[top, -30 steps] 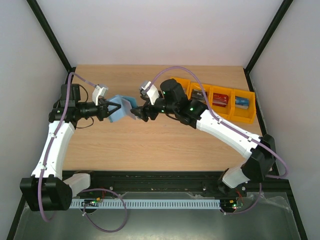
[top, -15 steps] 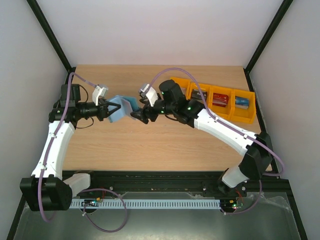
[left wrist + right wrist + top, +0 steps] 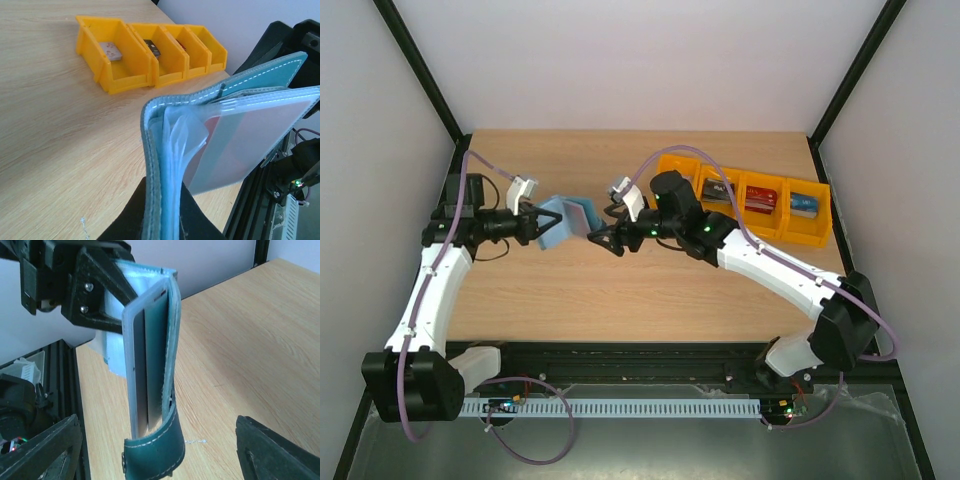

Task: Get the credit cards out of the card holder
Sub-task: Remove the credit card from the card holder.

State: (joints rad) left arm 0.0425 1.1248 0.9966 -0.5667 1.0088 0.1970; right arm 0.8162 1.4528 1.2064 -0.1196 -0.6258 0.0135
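The card holder point(image 3: 563, 218) was up off the table point(image 3: 650, 290), left of centre, when I checked the overhead view: the left gripper point(image 3: 538, 225) had it pinched at the fold, and the right gripper point(image 3: 600, 238) sat just beside its free end. Along the right of the table the orange bins point(image 3: 745, 195) showed a dark card point(image 3: 718, 190), a red card point(image 3: 760, 200) and a blue card point(image 3: 804, 204), one to a bin; the right arm hid most of the nearest bin, so I judged at least three cards already out. On the left wrist camera the left gripper point(image 3: 165, 212) was clamped on the holder's spine point(image 3: 152, 150), the covers were splayed open, and a card point(image 3: 250, 135) showed through a frosted pocket; beyond it a grey card point(image 3: 110, 50) lay in the first bin point(image 3: 125, 75), which made four out by my count. On the right wrist camera the right gripper point(image 3: 160, 450) stood wide apart and held nothing, with the snap tab point(image 3: 155, 455) hanging between its fingers and a dark card point(image 3: 152, 365) seated in the pocket above. So I reckoned at least one card was left to pull, and I could not tell whether the inner sleeves hid more
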